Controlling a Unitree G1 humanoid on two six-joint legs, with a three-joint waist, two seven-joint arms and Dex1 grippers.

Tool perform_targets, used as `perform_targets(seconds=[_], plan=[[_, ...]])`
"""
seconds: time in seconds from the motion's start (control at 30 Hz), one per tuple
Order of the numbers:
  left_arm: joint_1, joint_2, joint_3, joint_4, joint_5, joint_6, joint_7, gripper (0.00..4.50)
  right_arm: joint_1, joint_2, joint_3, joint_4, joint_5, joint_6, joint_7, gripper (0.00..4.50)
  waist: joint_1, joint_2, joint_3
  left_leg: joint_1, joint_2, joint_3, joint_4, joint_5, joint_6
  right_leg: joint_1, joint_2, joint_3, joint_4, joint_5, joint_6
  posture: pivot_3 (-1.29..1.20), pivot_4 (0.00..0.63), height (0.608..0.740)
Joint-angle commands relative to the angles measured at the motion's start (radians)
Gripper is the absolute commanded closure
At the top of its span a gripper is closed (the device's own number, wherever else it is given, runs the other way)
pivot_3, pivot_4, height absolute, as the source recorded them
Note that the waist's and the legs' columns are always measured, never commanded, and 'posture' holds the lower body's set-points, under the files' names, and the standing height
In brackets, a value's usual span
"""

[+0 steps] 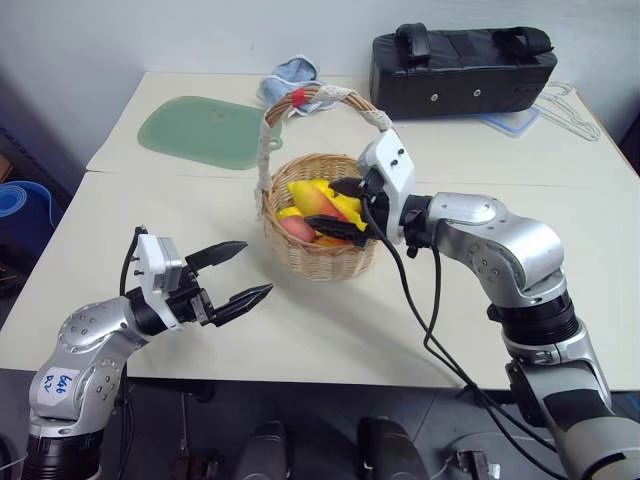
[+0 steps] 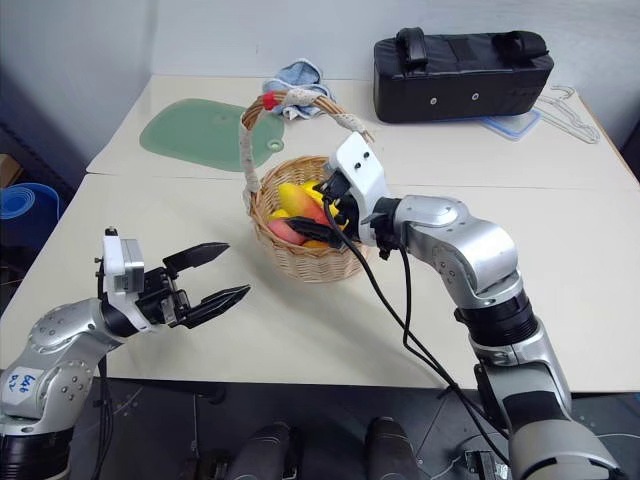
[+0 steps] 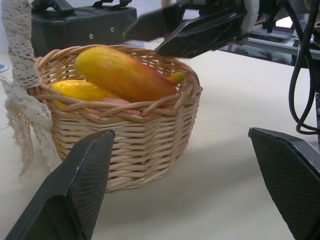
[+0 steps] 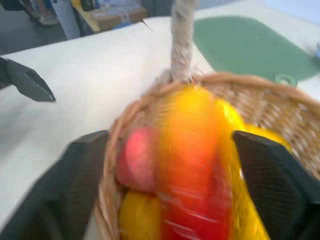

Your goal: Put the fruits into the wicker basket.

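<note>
- We see the wicker basket (image 1: 318, 245) standing on the white table (image 1: 200, 215), near the middle, with its arched handle (image 1: 268, 140) upright.
- The fruits lie inside it: a red-to-yellow mango (image 3: 122, 75) on top, a banana (image 1: 335, 200) and a pink peach (image 4: 137, 160) beside.
- The right gripper (image 1: 350, 208) hovers over the basket, jaws wide, holding nothing.
- The left gripper (image 1: 235, 272) hangs above the table just beside the basket, jaws wide and empty.
- A black bag (image 1: 465, 68) and a green mat (image 1: 200, 130) lie farther back.
</note>
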Motion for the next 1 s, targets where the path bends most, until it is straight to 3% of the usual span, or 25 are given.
perform_targets(seconds=[0.03, 0.2, 0.3, 0.47, 0.67, 0.77, 1.0], plan=[[0.018, 0.023, 0.056, -0.037, -0.025, -0.016, -0.006, 0.00, 0.107, -0.098, -0.088, -0.135, 0.072, -0.121, 0.220, 0.02, 0.008, -0.001, 0.000, 0.000, 0.000, 0.000, 0.000, 0.000, 0.000, 0.000, 0.000, -0.001, 0.000, 0.000, 0.000, 0.00, 0.150, 0.740], [-0.005, 0.038, 0.109, -0.040, -0.077, 0.010, 0.010, 0.00, 0.322, -0.208, -0.259, -0.148, 0.153, -0.154, 0.329, 0.02, 0.009, -0.002, 0.000, -0.001, -0.001, -0.001, 0.000, -0.003, 0.003, 0.003, -0.002, -0.003, -0.003, 0.001, 0.001, 0.00, 0.150, 0.740], [-0.040, 0.053, 0.128, -0.047, -0.106, 0.039, 0.036, 0.00, 0.361, -0.263, -0.296, -0.033, 0.060, -0.259, 0.359, 0.02, 0.003, -0.003, 0.001, 0.001, -0.002, 0.000, 0.000, -0.002, 0.003, 0.004, -0.003, -0.003, -0.005, 0.001, 0.003, 0.00, 0.150, 0.740], [-0.084, 0.066, 0.113, -0.059, -0.167, 0.100, 0.045, 0.00, 0.182, -0.170, -0.272, 0.221, 0.001, -0.324, 0.318, 0.02, -0.017, -0.003, 0.001, 0.004, 0.003, 0.008, 0.000, 0.001, 0.002, 0.002, -0.001, -0.002, -0.004, 0.003, 0.000, 0.00, 0.150, 0.740], [-0.133, 0.044, 0.069, -0.061, -0.168, 0.116, 0.072, 0.00, 0.007, -0.033, -0.183, 0.462, -0.081, -0.429, 0.399, 0.02, -0.022, -0.003, 0.001, 0.003, 0.006, 0.010, -0.001, 0.001, 0.001, 0.000, 0.002, -0.005, -0.001, 0.003, -0.001, 0.00, 0.150, 0.740], [-0.134, 0.039, 0.060, -0.063, -0.163, 0.114, 0.076, 0.00, -0.044, 0.006, -0.160, 0.549, -0.120, -0.471, 0.416, 0.62, -0.022, -0.003, 0.001, 0.002, 0.006, 0.011, -0.001, 0.001, 0.001, 0.000, 0.001, -0.006, -0.001, 0.003, -0.001, 0.00, 0.150, 0.740], [-0.109, 0.038, 0.059, -0.075, -0.164, 0.106, 0.073, 0.00, -0.079, 0.038, -0.177, 0.614, -0.125, -0.502, 0.455, 2.84, -0.020, -0.003, 0.001, 0.001, 0.005, 0.012, 0.000, 0.001, 0.000, 0.000, 0.001, -0.008, -0.002, 0.003, -0.001, 0.00, 0.150, 0.740]])
